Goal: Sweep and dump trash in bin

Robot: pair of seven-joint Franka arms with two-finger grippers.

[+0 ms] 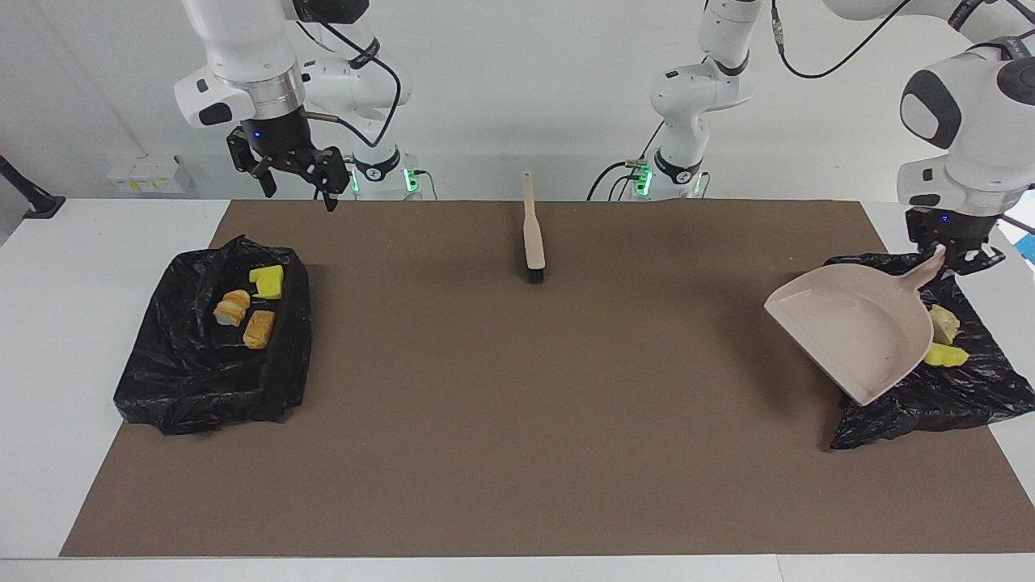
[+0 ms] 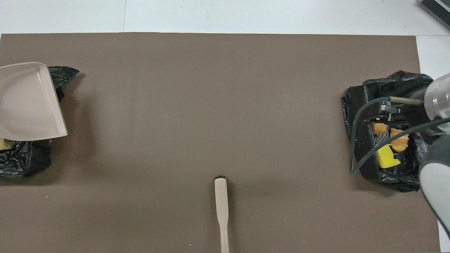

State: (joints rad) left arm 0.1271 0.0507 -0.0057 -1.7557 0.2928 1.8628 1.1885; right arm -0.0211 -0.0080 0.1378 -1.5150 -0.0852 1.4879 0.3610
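The trash sits in two black-bag-lined bins: a yellow sponge chunk point(image 1: 268, 280) and two bread-like rolls point(image 1: 259, 329) in the bin point(image 1: 202, 380) at the right arm's end of the bench, more lumps point(image 1: 946, 354) in the bin point(image 1: 930, 408) at the left arm's end. Over that one the left tool point(image 1: 954, 260) pinches the handle of the dustpan point(image 1: 857, 331), its pan empty and tilted, apparently just emptied. The brush point(image 1: 533, 234) lies mid-bench. The right tool point(image 1: 295, 179), fingers spread and empty, hangs above the bench edge.
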